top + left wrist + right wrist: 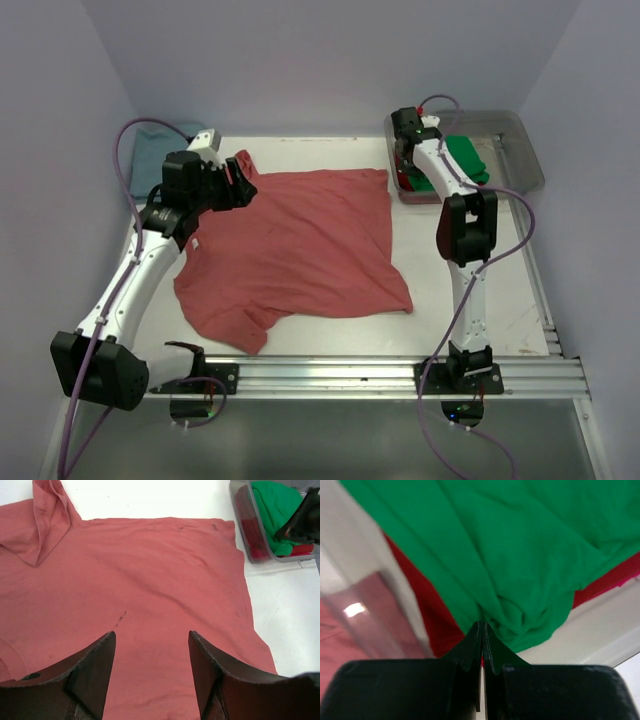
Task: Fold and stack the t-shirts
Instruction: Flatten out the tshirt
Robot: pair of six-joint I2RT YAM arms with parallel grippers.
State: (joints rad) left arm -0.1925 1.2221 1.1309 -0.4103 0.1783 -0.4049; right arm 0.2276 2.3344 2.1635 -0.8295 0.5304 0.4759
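I'm hovering the left gripper (152,636), jaws half-spread and empty, over the salmon-red shirt (300,240) mid-table. The right gripper (482,627), pinching the green shirt (520,555) in the far-right-corner bin (525,150), is risking dragging the red shirt (422,617) along.

bright even light, soft shadows, blurred near wrist foregrounds.

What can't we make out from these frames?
- Teal shirt: top view, mostly behind the left arm; fold state unknown.
- Red shirt: under the green shirt in every view; only edges show.
- Right gripper: shut at the green fold; right wrist view, its own fingertips hide whether cloth is pinched.
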